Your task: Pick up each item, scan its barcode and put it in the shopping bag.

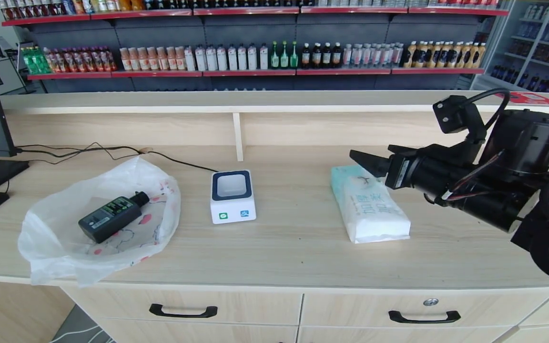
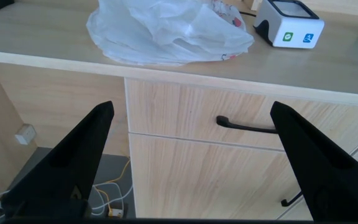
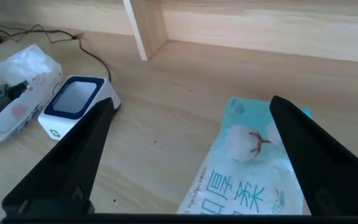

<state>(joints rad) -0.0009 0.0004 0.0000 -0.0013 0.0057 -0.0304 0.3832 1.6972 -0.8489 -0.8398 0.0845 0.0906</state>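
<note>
One item, a dark bottle with a black cap, already lies in the shopping bag to the left of the barcode scanner, so the step in hand looks like the pick-up of the second item, the tissue pack. This pack lies flat on the counter to the right of the scanner and well apart from it, its long side running away from the robot at a slight slant. The right gripper hangs over the pack's far end, farther right of the scanner, with its jaws spread wide and nothing between them; in the right wrist view the pack's teal end shows below the gap between the fingers. The next move probably calls for lowering onto the pack, closing across its narrow width, and then carrying it leftward over the scanner's window with the barcode side turned down. The pack is a soft plastic-wrapped block, white along most of its length and teal at the far end, with a printed cotton sprig; it is likely to give under the grip. The left gripper is also wide open and empty, lower than the scanner, before the drawer fronts.
</note>
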